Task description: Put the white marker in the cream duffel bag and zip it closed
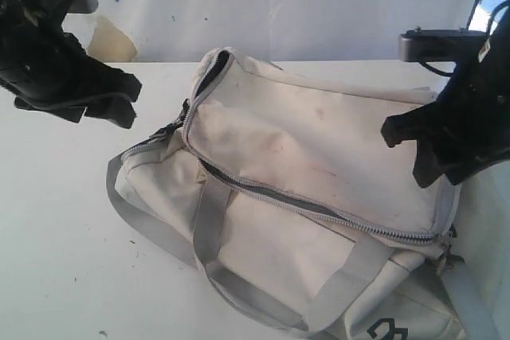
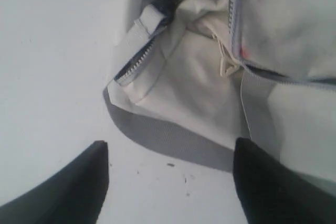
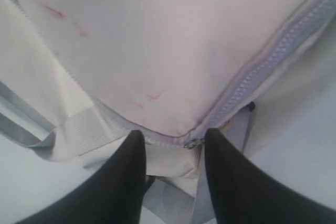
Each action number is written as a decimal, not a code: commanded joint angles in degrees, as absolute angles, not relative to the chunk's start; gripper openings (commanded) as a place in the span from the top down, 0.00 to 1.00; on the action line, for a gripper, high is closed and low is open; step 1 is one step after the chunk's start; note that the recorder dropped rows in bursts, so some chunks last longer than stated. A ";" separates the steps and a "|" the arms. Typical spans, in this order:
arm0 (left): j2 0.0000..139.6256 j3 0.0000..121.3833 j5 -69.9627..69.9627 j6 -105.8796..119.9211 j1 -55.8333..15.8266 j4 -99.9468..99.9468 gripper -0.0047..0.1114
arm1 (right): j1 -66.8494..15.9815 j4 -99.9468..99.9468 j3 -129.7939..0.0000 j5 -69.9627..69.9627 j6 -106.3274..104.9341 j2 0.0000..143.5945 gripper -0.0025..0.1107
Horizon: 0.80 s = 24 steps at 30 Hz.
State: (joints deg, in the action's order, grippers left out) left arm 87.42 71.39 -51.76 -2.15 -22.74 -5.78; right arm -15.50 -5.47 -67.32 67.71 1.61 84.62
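Left gripper (image 2: 170,144): hovering open, gripping nothing.
Right gripper (image 3: 173,134): jaws gaping, straddling zipper end (image 3: 193,142) of cream duffel bag (image 1: 319,141).

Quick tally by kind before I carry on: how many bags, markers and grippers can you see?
cream duffel bag: 1
grippers: 2, the left gripper and the right gripper
white marker: 0 in view
Total: 3
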 commanded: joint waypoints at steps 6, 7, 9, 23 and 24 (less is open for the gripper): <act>97.18 71.36 -37.73 -2.60 -23.01 -16.80 0.23 | -7.54 -5.82 -66.53 62.08 1.82 84.22 0.45; 97.82 71.36 -36.39 -2.85 -23.01 -17.72 0.23 | -7.05 -5.97 -66.53 61.55 1.82 84.22 0.46; 99.25 71.46 -33.75 -2.48 -23.01 -21.27 0.23 | -6.24 -6.41 -66.53 60.63 1.82 84.22 0.46; 109.98 78.23 -28.91 4.31 -23.01 -31.20 0.23 | -3.34 -7.84 -66.53 55.30 0.00 90.45 0.47; 110.68 78.80 -28.62 4.31 -23.01 -31.20 0.23 | -3.34 -7.57 -66.53 54.60 0.00 90.86 0.47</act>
